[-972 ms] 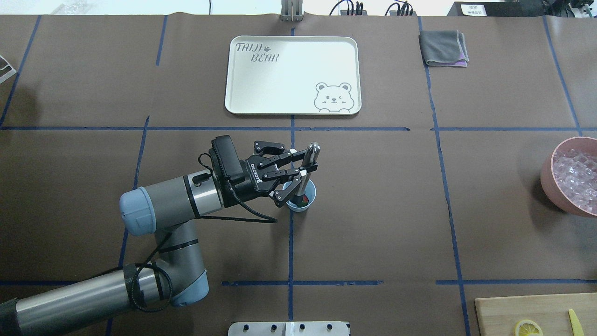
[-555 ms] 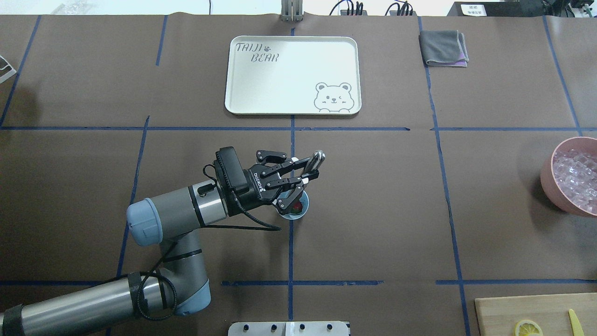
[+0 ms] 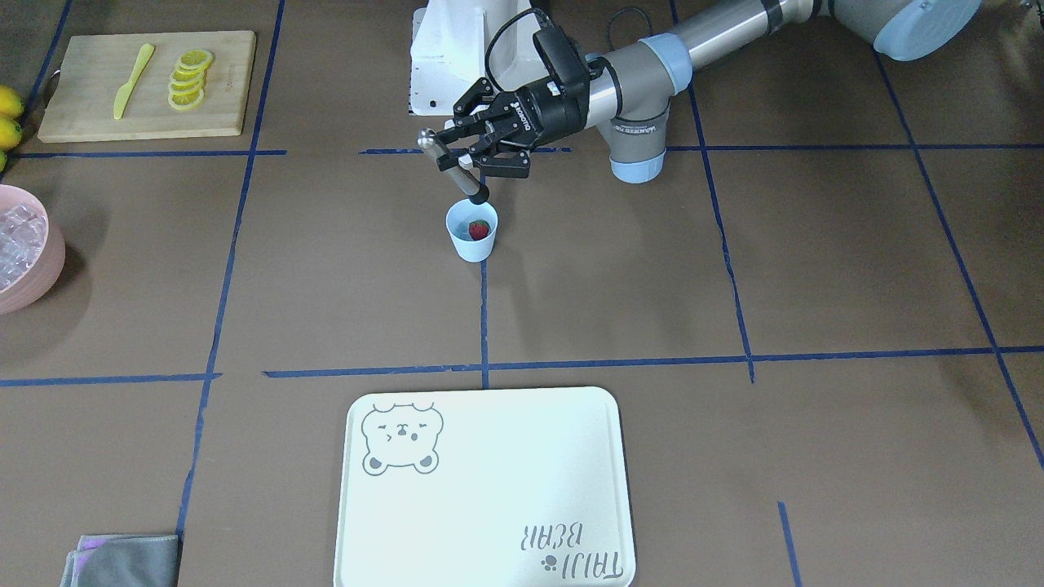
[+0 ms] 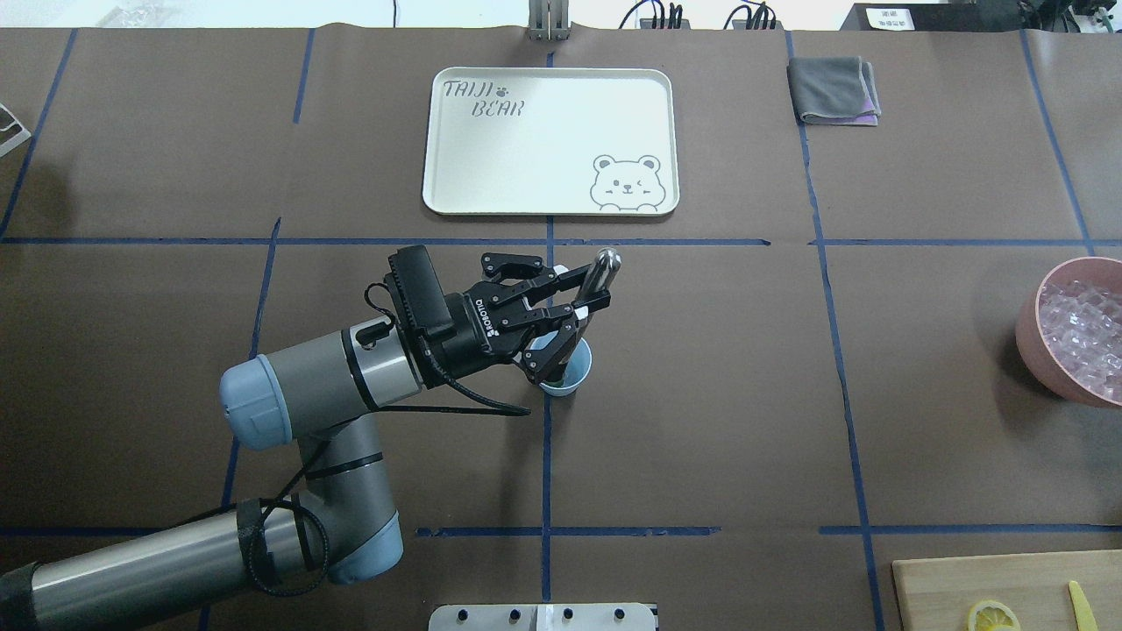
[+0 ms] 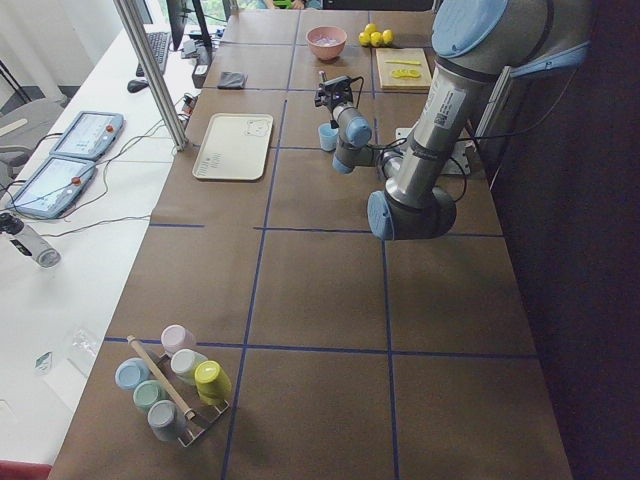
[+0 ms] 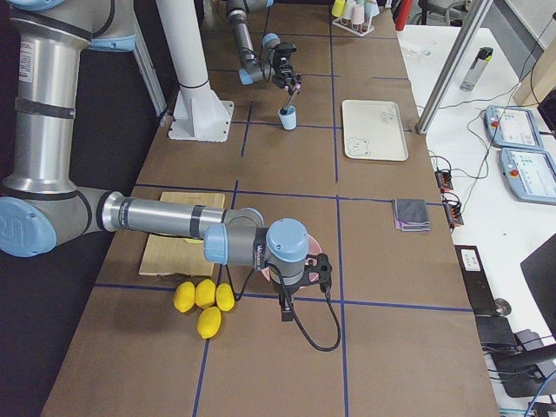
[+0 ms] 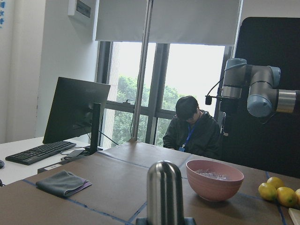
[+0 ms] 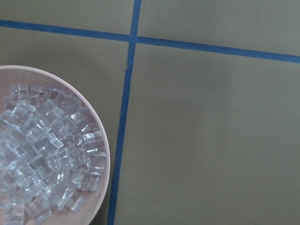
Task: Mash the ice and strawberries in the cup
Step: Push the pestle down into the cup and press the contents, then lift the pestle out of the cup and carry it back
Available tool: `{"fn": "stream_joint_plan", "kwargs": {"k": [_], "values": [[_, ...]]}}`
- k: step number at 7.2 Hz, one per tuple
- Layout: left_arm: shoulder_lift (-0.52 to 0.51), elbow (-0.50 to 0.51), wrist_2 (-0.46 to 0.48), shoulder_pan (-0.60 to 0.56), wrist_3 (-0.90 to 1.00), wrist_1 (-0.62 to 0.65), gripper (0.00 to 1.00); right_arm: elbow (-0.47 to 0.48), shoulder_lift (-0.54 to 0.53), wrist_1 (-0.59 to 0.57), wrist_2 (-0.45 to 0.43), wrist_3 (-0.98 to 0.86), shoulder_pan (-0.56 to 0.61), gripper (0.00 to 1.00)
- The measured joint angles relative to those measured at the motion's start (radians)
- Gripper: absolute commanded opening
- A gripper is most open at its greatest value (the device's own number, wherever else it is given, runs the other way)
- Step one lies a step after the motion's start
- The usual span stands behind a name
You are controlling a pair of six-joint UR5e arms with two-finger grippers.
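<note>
The light blue cup (image 3: 471, 236) stands mid-table on a blue tape line, and a red strawberry (image 3: 479, 229) lies inside it. My left gripper (image 3: 466, 160) is shut on a metal muddler (image 3: 451, 167), which is tilted with its dark tip at the cup's mouth on the robot's side. From overhead, the left gripper (image 4: 574, 308) covers most of the cup (image 4: 574, 375). Ice (image 8: 42, 154) fills the pink bowl (image 8: 104, 154) below my right wrist camera. I see no clear ice in the cup. My right gripper (image 6: 291, 291) shows only from the right side, and is open.
A white bear tray (image 4: 491, 175) lies beyond the cup and a grey cloth (image 4: 833, 88) at the far right. A cutting board (image 3: 81, 114) holds lemon slices (image 3: 189, 77) and a yellow knife (image 3: 132, 80). Whole lemons (image 6: 201, 300) lie near the bowl. A person (image 7: 190, 131) sits beyond the table's end.
The left gripper dipped toward the cup with the muddler, then rose. The muddler now leans more and the gripper hides the strawberry from overhead.
</note>
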Motion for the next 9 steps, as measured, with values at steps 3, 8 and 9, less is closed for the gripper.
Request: {"fn": "stream_joint_plan", "kwargs": {"k": [3, 8, 9], "values": [[0.017, -0.088, 0.002, -0.046, -0.146, 0.172, 0.0, 0.0, -0.001, 0.0, -0.001, 0.0, 0.0, 1.0], [0.112, -0.496, -0.004, -0.12, -0.174, 1.04, 0.0, 0.0, -0.002, 0.001, -0.001, -0.003, 0.0, 1.0], [0.13, -0.571, -0.018, -0.132, -0.173, 1.259, 0.0, 0.001, -0.003, 0.001, 0.0, -0.003, 0.0, 1.0]]}}
